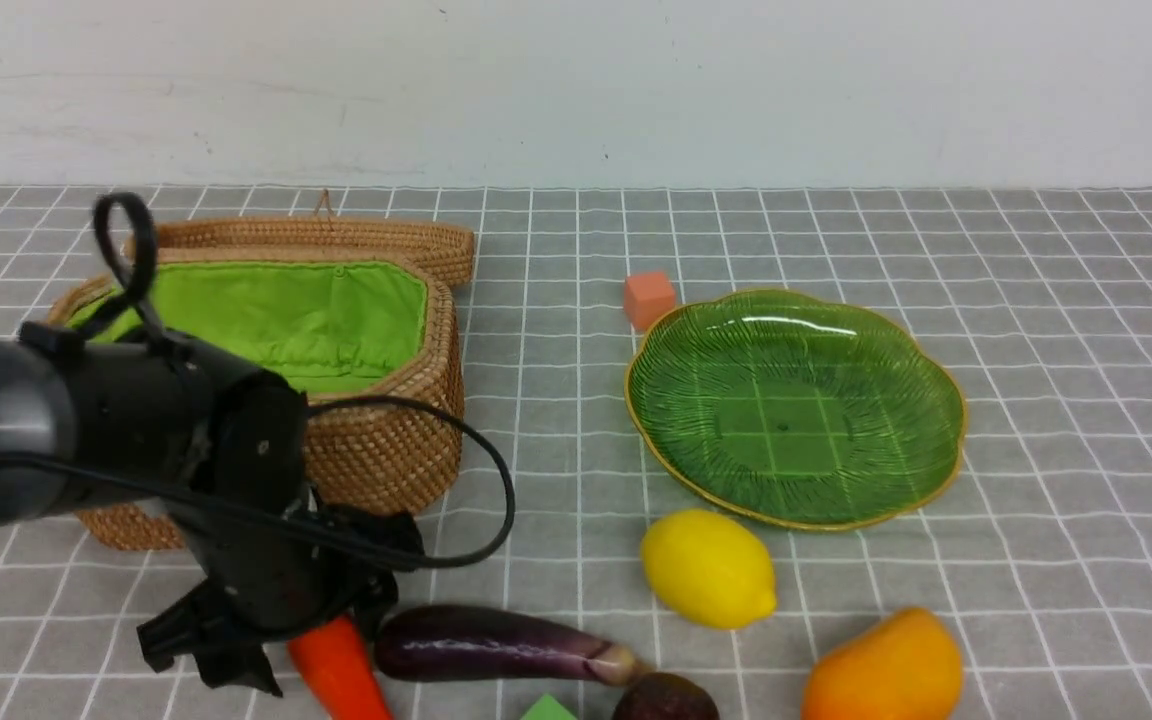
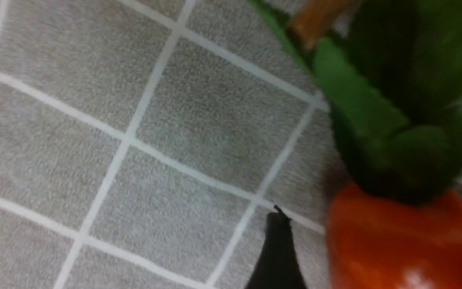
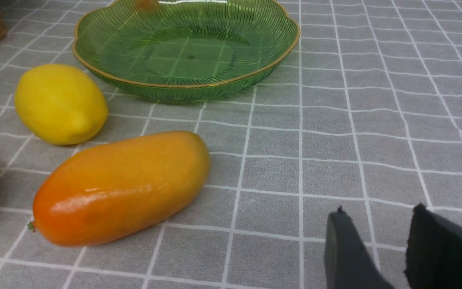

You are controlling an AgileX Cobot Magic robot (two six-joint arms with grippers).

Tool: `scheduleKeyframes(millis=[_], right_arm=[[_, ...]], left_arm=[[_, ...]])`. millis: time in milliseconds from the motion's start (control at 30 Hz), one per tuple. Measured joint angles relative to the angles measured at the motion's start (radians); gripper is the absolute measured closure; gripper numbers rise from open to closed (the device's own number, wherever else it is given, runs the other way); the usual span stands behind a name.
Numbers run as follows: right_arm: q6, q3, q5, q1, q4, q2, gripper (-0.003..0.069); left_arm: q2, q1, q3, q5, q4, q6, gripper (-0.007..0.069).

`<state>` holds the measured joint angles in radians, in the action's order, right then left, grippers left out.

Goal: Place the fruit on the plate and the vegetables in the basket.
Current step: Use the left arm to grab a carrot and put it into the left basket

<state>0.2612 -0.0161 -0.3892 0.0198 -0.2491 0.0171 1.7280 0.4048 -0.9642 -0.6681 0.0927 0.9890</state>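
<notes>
— Though half hidden under its own arm, report on the left gripper point(image 1: 286, 625).
— Down at the cloth point(image 1: 1036, 560), well left of the plate point(image 1: 794, 410) and nearer the robot. Spread either side of the carrot point(image 1: 336, 672); one finger point(image 2: 277, 249) just clear of it, no pinch.
— Right gripper point(image 3: 379, 216)?
— Low on the plate's near side, beside the mango point(image 1: 884, 670) but apart from it. Parted a little, nothing between.
— Fruit?
— All off the plate, on its near side. Lemon point(image 1: 708, 567) just beside the rim, mango farther out, maroon fruit point(image 1: 664, 700) past the lemon.
— Vegetables?
— Carrot and eggplant point(image 1: 486, 643) near-left of the plate, close together on the cloth, outside the basket point(image 1: 386, 450).
— And the basket?
— Left of the plate, lid folded back, green lining showing.
— Anything else?
— Orange cube point(image 1: 648, 298) just beside the plate's far-left rim. Green block point(image 1: 546, 710) near-left of the plate, next to the maroon fruit.
</notes>
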Motion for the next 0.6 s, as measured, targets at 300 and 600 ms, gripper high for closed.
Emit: scheduleKeyframes(millis=[300,600], right_arm=[[0.0,0.0,0.0,0.0,0.0,0.0,0.0418],[0.0,0.0,0.0,0.0,0.0,0.0,0.0418]], left_arm=[[-0.086,0.0,-0.013,-0.038,-0.001,-0.002,0.026],[-0.288,-0.064,-0.338,-0.239,-0.001,0.028,0.026]])
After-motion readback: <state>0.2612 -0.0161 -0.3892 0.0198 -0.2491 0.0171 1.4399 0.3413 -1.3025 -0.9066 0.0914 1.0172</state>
